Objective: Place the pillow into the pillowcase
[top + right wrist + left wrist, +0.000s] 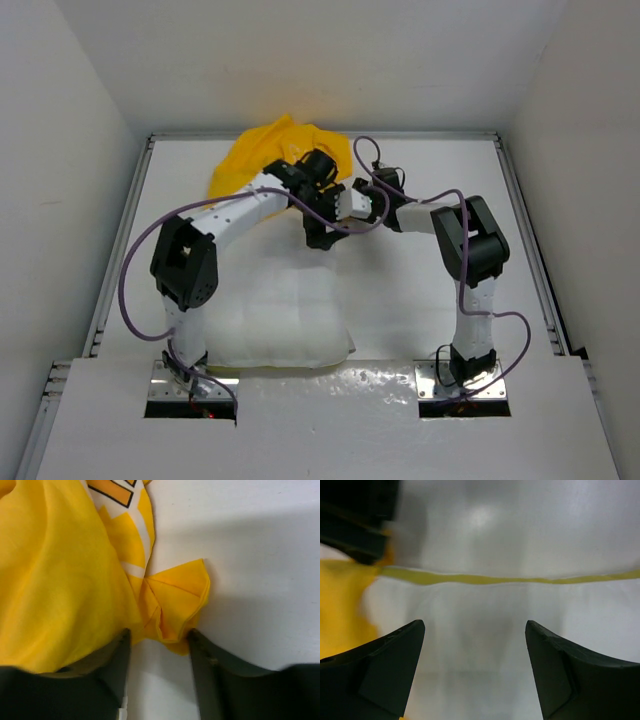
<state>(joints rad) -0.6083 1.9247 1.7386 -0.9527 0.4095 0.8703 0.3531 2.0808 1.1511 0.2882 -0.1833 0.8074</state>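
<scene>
The white quilted pillow (280, 320) lies on the near left half of the table. The yellow pillowcase (262, 155) is bunched at the back. My left gripper (320, 235) is open and empty over the pillow's far edge. In the left wrist view it (475, 630) faces white pillow fabric (485, 650) with the yellow strip (495, 580) running across. My right gripper (352, 205) is open. In the right wrist view its tips (157, 637) straddle a puckered corner fold of the pillowcase (60, 580), which lies on the table.
The white table (430, 170) has raised rails on the left, right and back sides, with white walls beyond. Both wrists crowd together near the middle back. A black part, apparently the other arm, shows at the top left of the left wrist view (355, 520).
</scene>
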